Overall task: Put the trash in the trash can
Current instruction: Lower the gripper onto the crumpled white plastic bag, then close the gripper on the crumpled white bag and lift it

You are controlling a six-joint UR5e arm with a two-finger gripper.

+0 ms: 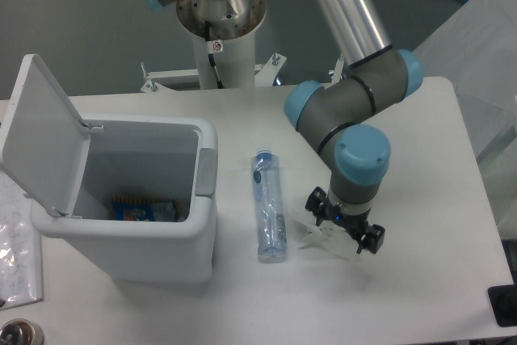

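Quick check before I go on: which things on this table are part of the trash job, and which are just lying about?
Job:
crushed bottle
crumpled wrapper, under the gripper
trash can, lid open

Lying about:
blue snack packet, inside the can
clear bag, left table edge

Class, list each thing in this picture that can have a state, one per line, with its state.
Bin: lid open, upright.
Blue packet: inside the bin.
Bottle: crushed, lying on the table, outside the bin.
Wrapper: crumpled, on the table, under the end effector.
End effector: open, over the wrapper.
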